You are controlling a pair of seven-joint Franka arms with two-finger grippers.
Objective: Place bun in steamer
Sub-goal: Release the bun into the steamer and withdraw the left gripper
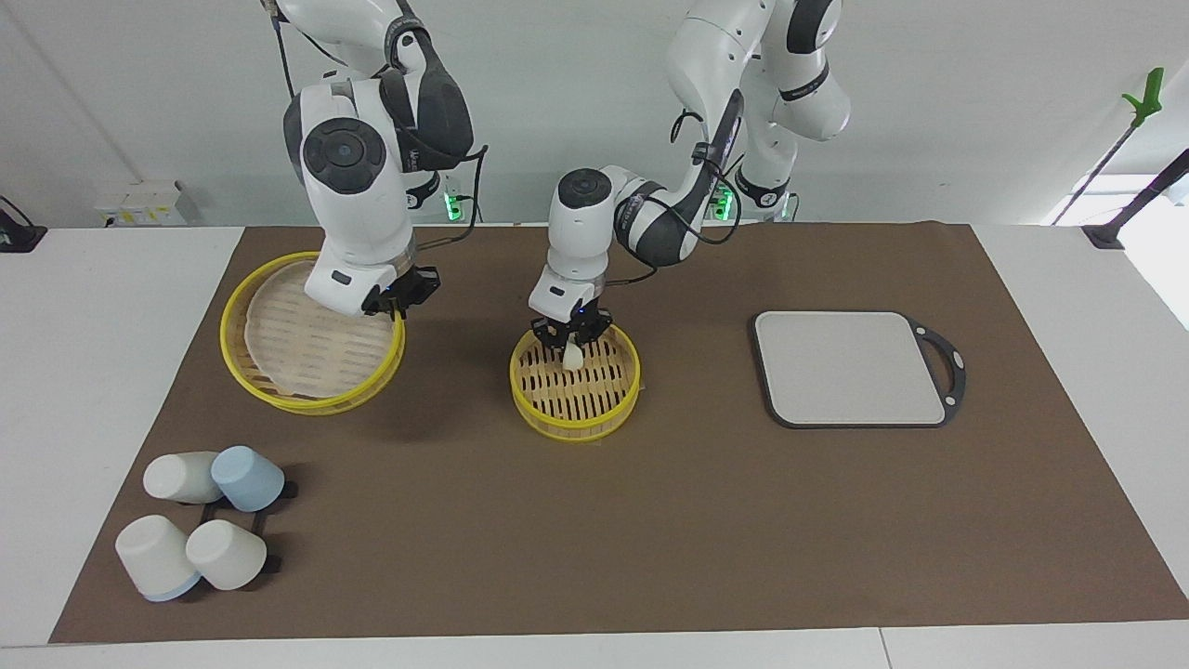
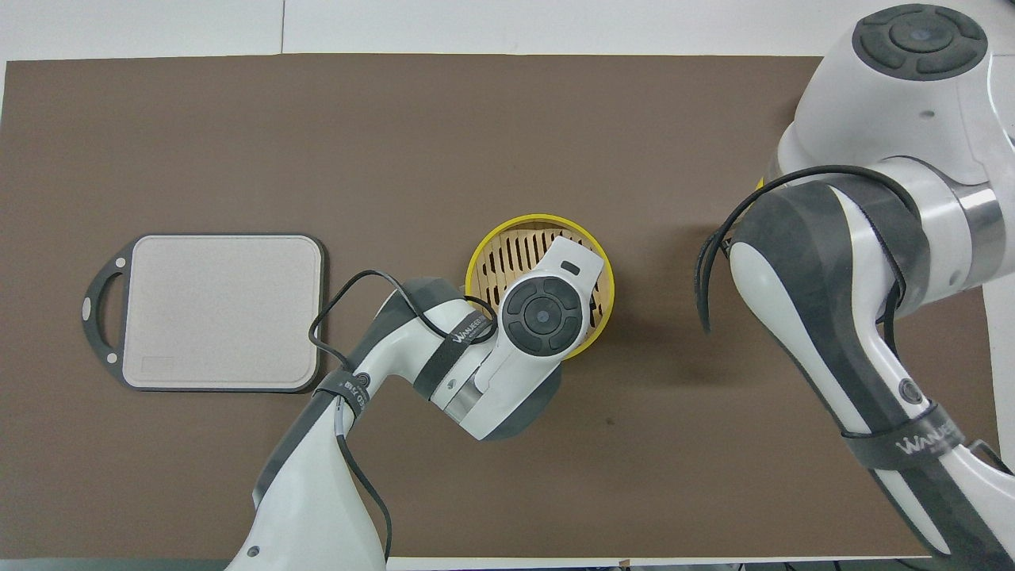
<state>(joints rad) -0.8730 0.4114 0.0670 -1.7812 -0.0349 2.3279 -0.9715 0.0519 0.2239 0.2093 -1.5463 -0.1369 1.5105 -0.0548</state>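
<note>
The steamer basket stands mid-mat, its yellow rim and slatted floor showing. My left gripper reaches down into it and is opening to let go of the small cream-white bun, close to the slats; I cannot tell whether it touches them. In the overhead view the left wrist covers the bun and part of the basket. My right gripper is shut on the rim of the steamer lid and holds it tilted above the mat toward the right arm's end.
A grey rectangular board with a dark handle lies toward the left arm's end, also in the overhead view. Several white and blue cups lie farther from the robots than the lid. The brown mat covers the table.
</note>
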